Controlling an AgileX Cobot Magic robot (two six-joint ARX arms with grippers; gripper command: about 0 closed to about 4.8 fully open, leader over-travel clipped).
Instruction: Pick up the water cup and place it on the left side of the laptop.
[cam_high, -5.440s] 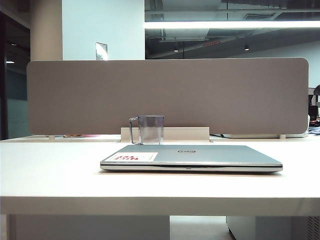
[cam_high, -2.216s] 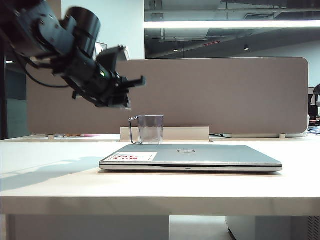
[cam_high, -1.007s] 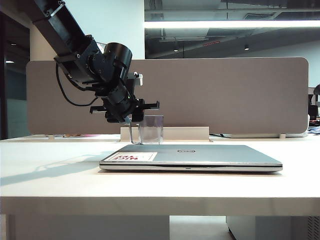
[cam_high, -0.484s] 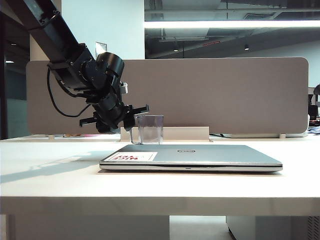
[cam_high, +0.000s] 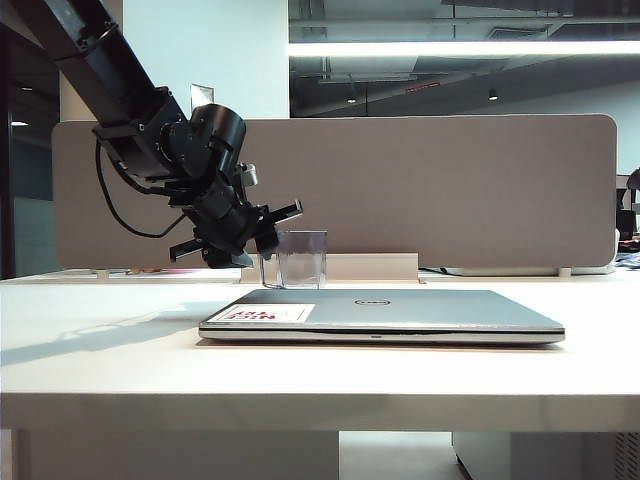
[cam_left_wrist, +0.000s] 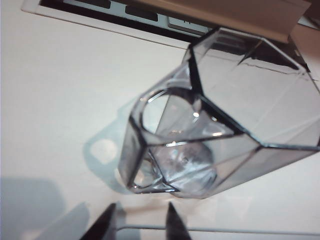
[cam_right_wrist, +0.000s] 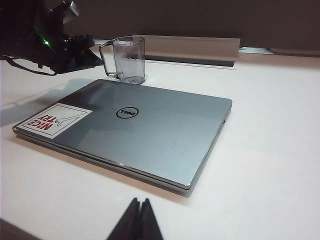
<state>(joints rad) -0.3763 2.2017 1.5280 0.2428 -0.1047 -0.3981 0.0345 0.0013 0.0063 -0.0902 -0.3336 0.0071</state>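
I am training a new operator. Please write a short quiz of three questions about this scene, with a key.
1. True or false: the laptop lid is closed.
2. Which gripper is next to the water cup? A) left gripper B) right gripper
3. Fill in: the water cup stands on the ____, behind the laptop.

Key:
1. True.
2. A; its jaws are open and the cup is not yet held, while the right gripper is shut, apart from the cup.
3. table.

Left arm (cam_high: 150, 130) matte black, cylindrical wrist housing, looped black cable (cam_high: 115, 205), flat black gripper fingers (cam_left_wrist: 172, 225).
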